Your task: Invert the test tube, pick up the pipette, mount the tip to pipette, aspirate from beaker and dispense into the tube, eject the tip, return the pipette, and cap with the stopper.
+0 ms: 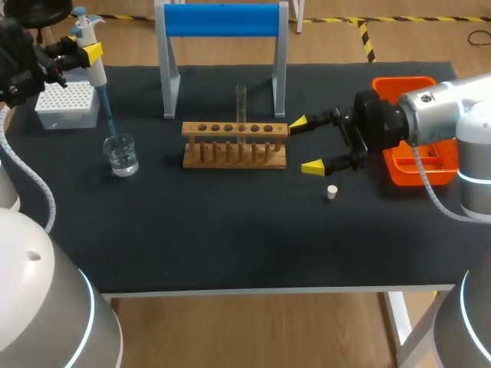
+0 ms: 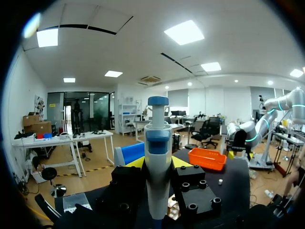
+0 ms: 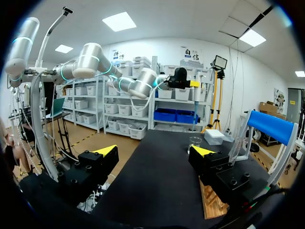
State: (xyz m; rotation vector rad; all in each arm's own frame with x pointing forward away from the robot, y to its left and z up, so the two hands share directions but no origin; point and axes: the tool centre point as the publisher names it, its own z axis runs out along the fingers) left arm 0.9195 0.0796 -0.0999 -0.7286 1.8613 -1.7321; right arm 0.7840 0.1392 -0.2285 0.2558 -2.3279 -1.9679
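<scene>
Black table carries everything; blue-barred stand at the back, behind the wooden rack; orange tray on my right is half hidden under the right arm, contents not made out; white tip box at far left, one corner behind the left arm; beaker with clear liquid sits in front of the tip box, well left of the rack; test tube upright in a middle hole of the rack, cannot tell which end is open; print on the pipette too small to read; left gripper clamped on the pipette body from both sides, holding it upright above the beaker; blue tip runs down into the beaker mouth, whether it meets the liquid is unclear; in the left wrist view the pipette's lower end is cut off by the bottom edge of the picture; right gripper spread wide, holding nothing, fingers pointing at the rack's right end, just beside it, contact unclear; white stopper lies on the table just in front of the nearer finger, apart from it.
</scene>
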